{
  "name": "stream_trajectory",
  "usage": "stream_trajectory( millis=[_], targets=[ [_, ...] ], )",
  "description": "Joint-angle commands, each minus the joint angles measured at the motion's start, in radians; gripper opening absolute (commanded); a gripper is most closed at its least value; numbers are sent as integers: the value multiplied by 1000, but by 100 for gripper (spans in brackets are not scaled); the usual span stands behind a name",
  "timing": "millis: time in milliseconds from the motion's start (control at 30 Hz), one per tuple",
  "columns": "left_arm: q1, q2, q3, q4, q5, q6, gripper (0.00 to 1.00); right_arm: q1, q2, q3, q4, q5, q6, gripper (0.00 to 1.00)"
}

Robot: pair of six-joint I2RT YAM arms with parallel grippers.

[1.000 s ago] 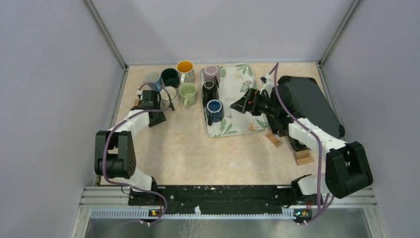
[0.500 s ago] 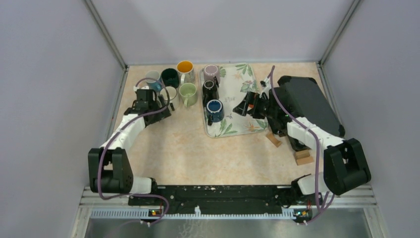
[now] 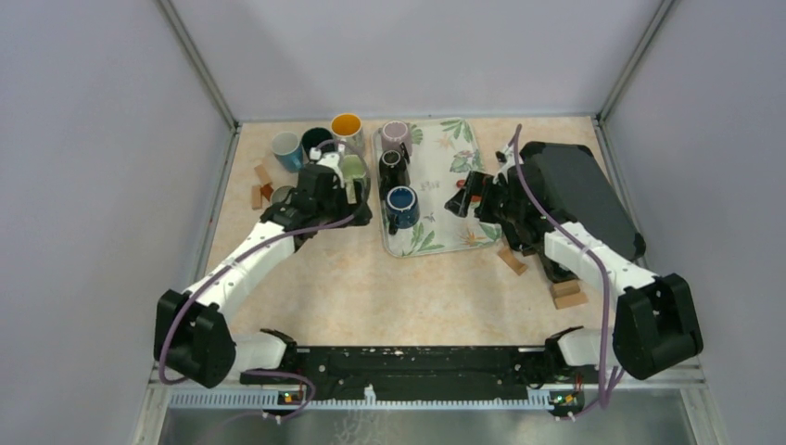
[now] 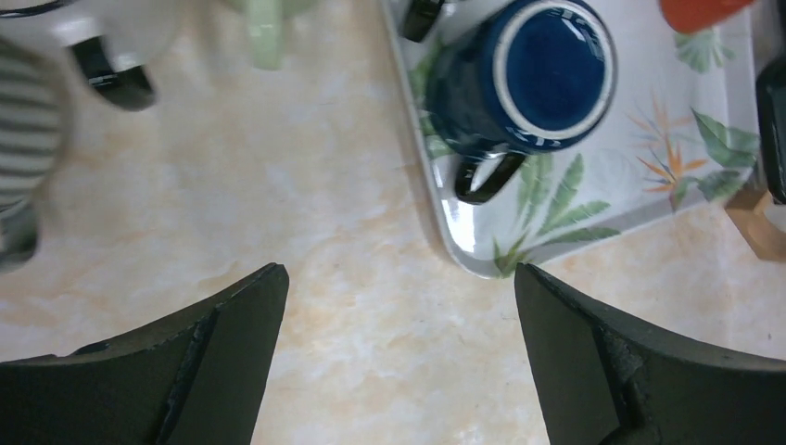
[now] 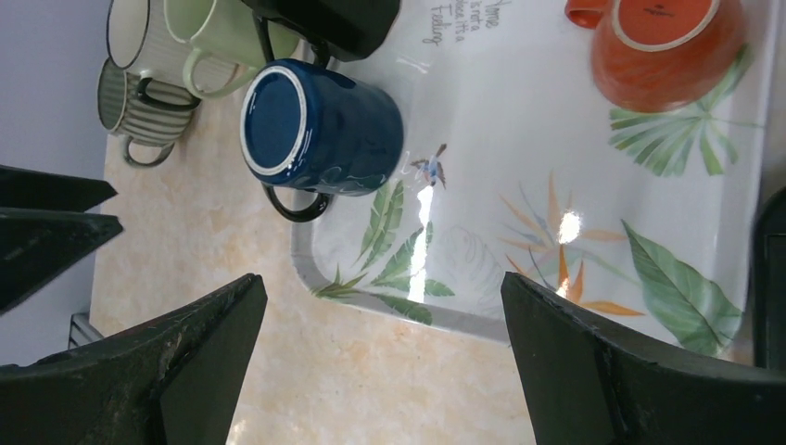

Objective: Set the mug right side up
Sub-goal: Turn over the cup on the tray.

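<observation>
The blue mug (image 4: 533,79) stands base-up on the leafy tray (image 4: 649,158), ahead of the left hand (image 4: 399,278) and off to its right. From the right hand (image 5: 382,287) it sits ahead and to the left. Both hands are spread wide and hold nothing.

It looks like glazed ceramic, so I expect it to be rigid, fairly weighty, slick under the pads and liable to chip if it drops onto the tray. The best hold is probably across the barrel, with the fingers clear of the black handle (image 4: 482,176), so the wrist can roll it over.

By my count there are four mugs on the tray:
- the blue mug
- a black mug (image 3: 393,165)
- a mauve mug (image 3: 396,133)
- an orange mug (image 5: 663,37), also base-up

On the surface (image 4: 278,185) beyond the left hand I count at least five more:
- a light blue mug (image 3: 287,146)
- a dark green mug (image 3: 318,139)
- a yellow-lined mug (image 3: 347,125)
- a pale green mug (image 5: 222,28)
- a striped mug (image 5: 130,107)

There is one tray.
</observation>
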Motion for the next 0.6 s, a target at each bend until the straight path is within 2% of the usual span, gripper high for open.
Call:
stream_trajectory(
  millis=[0, 200, 267, 467, 567],
  targets=[
    [-106, 100, 67, 86, 4, 8, 98, -9, -107, -2, -22, 72, -17, 99],
    [-180, 270, 143, 159, 3, 39, 94, -8, -192, -45, -52, 114, -5, 99],
    [-187, 318, 164, 177, 9, 52, 88, -9, -213, -55, -69, 116, -4, 99],
    [-210, 439, 234, 189, 10, 93, 62, -9, -264, -84, -93, 136, -2, 99],
    [-224, 483, 259, 185, 4, 105, 55, -8, -276, -88, -101, 137, -2, 99]
  ],
)
